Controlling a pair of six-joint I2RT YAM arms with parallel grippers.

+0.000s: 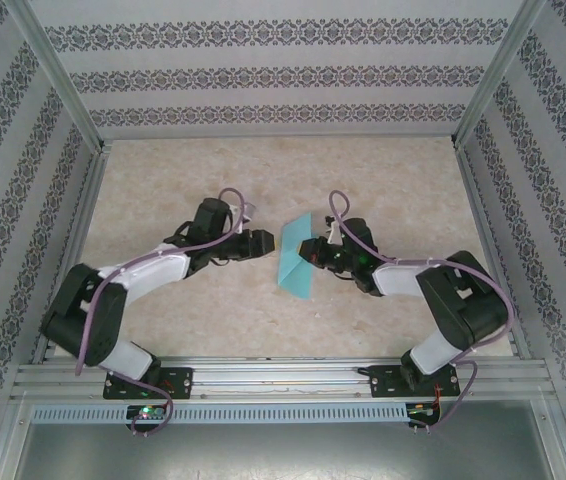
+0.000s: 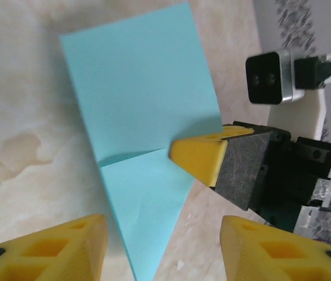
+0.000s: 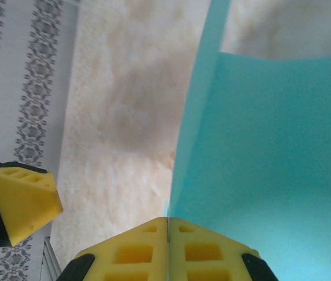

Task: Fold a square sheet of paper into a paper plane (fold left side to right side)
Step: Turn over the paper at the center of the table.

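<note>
1. At the bottom of the top view, the left arm (image 1: 113, 300) reached up and right from the near rail, and the right arm (image 1: 448, 300) reached up and left.
2. The left gripper (image 1: 266, 242) stood with its jaws well apart and had hold of nothing. In its wrist view its yellow fingers (image 2: 66, 246) sat in the bottom corners, and the lower tip of the turquoise paper (image 2: 142, 117) came down between them, touching neither.
3. The right gripper (image 1: 310, 250) was clamped tight on the paper's right edge. In its wrist view the two yellow pads (image 3: 136, 252) met at bottom centre with the thin edge pinched in the seam, and the sheet ran up from there into the upper right of the frame.
4. In the top view the paper was held up mid-frame between the two grippers above the beige marbled table (image 1: 163, 190). It was partly folded, with a crease across it.
5. Beyond it, the patterned back wall (image 1: 263, 75) crossed the top of the frame
</note>
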